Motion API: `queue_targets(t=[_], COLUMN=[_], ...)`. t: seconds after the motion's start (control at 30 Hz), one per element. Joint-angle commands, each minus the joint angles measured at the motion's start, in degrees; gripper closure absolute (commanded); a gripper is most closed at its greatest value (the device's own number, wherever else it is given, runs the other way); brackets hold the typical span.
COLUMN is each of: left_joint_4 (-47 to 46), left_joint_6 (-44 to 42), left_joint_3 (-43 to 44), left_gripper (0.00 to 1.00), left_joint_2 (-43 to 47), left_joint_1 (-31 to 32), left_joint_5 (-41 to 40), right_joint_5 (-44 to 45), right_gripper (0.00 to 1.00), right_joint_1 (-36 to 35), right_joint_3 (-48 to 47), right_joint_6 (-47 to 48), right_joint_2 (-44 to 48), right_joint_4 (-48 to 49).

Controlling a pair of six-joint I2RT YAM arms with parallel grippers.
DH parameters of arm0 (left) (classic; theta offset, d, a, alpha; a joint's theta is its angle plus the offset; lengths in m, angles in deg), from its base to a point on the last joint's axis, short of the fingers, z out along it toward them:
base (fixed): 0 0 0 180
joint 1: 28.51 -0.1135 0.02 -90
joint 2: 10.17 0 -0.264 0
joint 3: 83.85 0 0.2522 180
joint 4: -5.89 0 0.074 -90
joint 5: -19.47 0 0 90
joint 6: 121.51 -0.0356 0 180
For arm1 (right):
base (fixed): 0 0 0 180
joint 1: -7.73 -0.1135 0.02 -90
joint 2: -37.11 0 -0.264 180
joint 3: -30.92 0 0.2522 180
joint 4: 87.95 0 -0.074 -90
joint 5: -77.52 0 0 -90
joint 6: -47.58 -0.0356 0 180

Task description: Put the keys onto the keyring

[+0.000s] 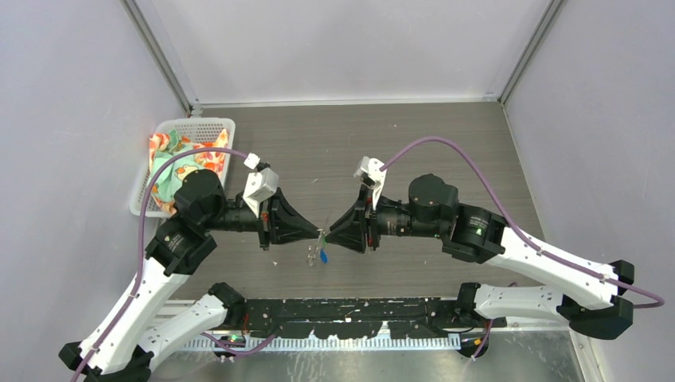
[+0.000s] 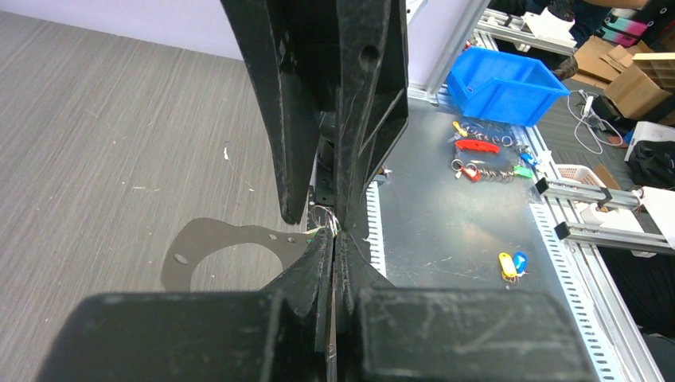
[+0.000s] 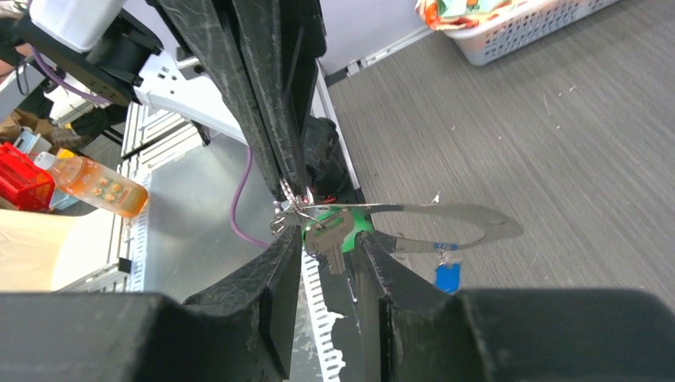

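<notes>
Both claws are meeting tip to tip above the grey wood-grain desk (image 1: 414, 151). The right claw (image 3: 328, 243) is partly open around a small silver key with a bright green plastic head (image 3: 334, 227), with one finger on each side of the head. The left claw (image 3: 290, 187) is pressing its fingers tightly together on one end of the large thin grey metal keyring (image 3: 446, 216), where small wire bits are bunching against its tip. The green key is sitting right against that same end of the keyring, touching the wire bits. From there the keyring is stretching away sideways as a thin, flat-looking loop, hanging clear of the desk. A second small key with a blue plastic head (image 3: 448, 276) is dangling just beneath the keyring, apart from both claws. Well to the left of the keyring, a white plastic basket (image 1: 187, 127) holding a colourful patterned cloth (image 1: 171, 171) is sitting on the desk.
</notes>
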Motion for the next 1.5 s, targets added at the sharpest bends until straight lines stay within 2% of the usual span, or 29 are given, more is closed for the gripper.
queue_targets(t=[0.0,0.1,0.17,0.2,0.33,0.47,0.9,1.13,1.33,1.47], left_joint_4=[-3.78,-3.43,-3.17,-3.11,-2.98,-2.99,-3.51,-3.60,-3.02,-3.67], left_joint_6=[0.36,0.17,0.02,-0.06,0.01,0.18,0.28,0.27,0.18,0.76], left_joint_3=[0.38,0.38,0.37,0.35,0.53,0.57,0.59,0.57,0.42,0.22], left_gripper=[1.00,1.00,1.00,1.00,1.00,1.00,1.00,1.00,1.00,1.00], left_joint_2=[0.82,0.95,1.08,1.14,1.13,1.21,1.14,0.96,1.12,1.02], left_joint_1=[0.11,0.12,0.09,0.14,0.11,0.16,0.16,0.13,0.17,0.16], left_joint_5=[1.06,0.66,0.40,0.31,0.19,-0.06,-1.54,-1.38,-0.58,0.36], right_joint_5=[-2.10,-3.83,-3.47,-3.14,-0.56,0.33,-5.31,-6.48,-0.48,0.15], right_gripper=[0.63,0.55,0.54,0.55,0.70,0.78,0.82,0.64,0.38,0.34], right_joint_1=[0.31,0.31,0.28,0.29,0.31,0.27,0.27,0.28,0.25,0.26], right_joint_3=[-1.26,-1.25,-0.95,-0.79,-0.54,-0.46,2.53,0.20,-7.24,-9.34], right_joint_6=[-0.69,-1.23,-1.34,-1.30,-0.78,-0.48,-2.69,-1.23,5.88,9.36], right_joint_2=[-2.16,-3.00,-2.91,-2.77,-2.17,-1.61,-2.82,-2.84,0.65,0.67], right_joint_4=[2.27,2.65,2.83,2.84,3.01,1.96,-0.04,-2.87,-10.08,-9.59])
